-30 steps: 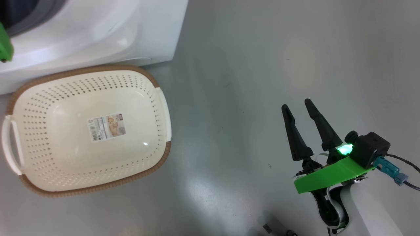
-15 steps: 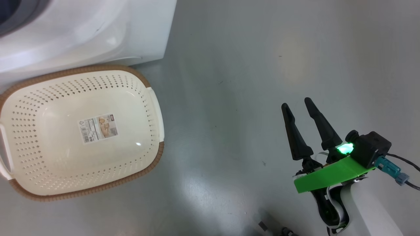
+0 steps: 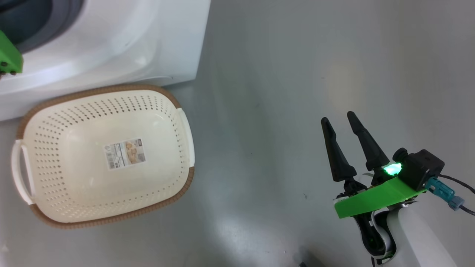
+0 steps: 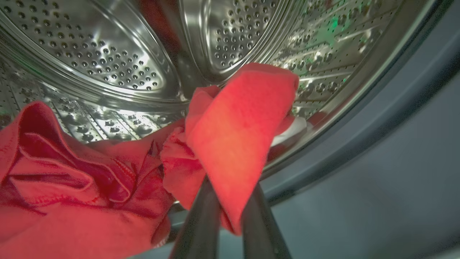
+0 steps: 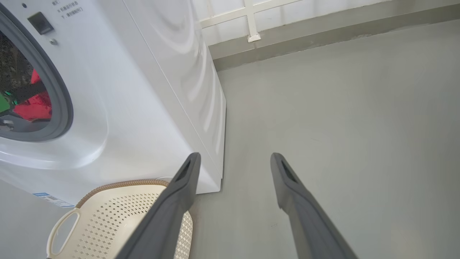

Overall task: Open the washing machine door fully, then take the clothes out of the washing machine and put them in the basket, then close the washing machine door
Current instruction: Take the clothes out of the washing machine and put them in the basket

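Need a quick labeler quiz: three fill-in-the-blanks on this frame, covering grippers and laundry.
1. Inside the steel drum, the left gripper is shut on a fold of clothes coloured ____.
2. The cream basket has ____ clothes in it yet.
3. The right gripper hangs over the floor with its jaws ____.

Missing words: red; no; open.

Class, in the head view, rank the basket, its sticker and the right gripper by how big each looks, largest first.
1. the basket, clearly the largest.
2. the right gripper; it may be nearer the camera, so its true size against the others is unsure.
3. the sticker, smallest.
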{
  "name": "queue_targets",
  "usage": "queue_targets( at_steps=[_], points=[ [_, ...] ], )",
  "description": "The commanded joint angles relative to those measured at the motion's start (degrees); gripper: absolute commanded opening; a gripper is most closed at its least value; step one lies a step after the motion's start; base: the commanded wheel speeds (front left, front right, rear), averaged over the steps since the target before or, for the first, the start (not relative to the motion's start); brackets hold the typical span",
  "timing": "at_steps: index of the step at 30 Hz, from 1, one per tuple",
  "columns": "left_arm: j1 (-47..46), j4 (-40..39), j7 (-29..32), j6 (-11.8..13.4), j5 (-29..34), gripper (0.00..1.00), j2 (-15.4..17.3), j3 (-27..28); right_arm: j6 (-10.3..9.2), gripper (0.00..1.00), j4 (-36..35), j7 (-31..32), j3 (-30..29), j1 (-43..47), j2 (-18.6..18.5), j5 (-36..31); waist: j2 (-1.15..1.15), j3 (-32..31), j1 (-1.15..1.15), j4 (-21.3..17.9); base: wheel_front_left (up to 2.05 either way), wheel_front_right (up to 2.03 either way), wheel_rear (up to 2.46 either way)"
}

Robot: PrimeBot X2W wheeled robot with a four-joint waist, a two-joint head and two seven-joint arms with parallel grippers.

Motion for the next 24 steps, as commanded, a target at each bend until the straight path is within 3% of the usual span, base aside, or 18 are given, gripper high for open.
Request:
queue_targets(
  at_steps=[1, 8, 24],
  points=[
    [1.8, -4.1, -0.6, 1.2, -0.3, 0.00, 2.8, 3.1, 0.28, 1.00, -1.0, -0.4, 0.7, 1.2, -0.1, -0.6, 0.00, -2.3, 0.00, 1.2, 0.00, 0.00, 0.00],
    [13.9, -16.5, -0.6, 3.3, 3.7, 0.00, 2.2, 13.8, 0.28, 1.00, -0.4, -0.4, 0.1, 2.4, -0.1, -1.5, 0.00, -6.3, 0.00, 2.6, 0.00, 0.00, 0.00],
    [31.7, -38.1, -0.6, 0.7, 16.9, 0.00, -5.9, 34.9, 0.28, 1.00, 0.0, -0.4, -1.2, 4.3, -0.1, -1.9, 0.00, -9.8, 0.00, 5.8, 0.00, 0.00, 0.00]
  ],
)
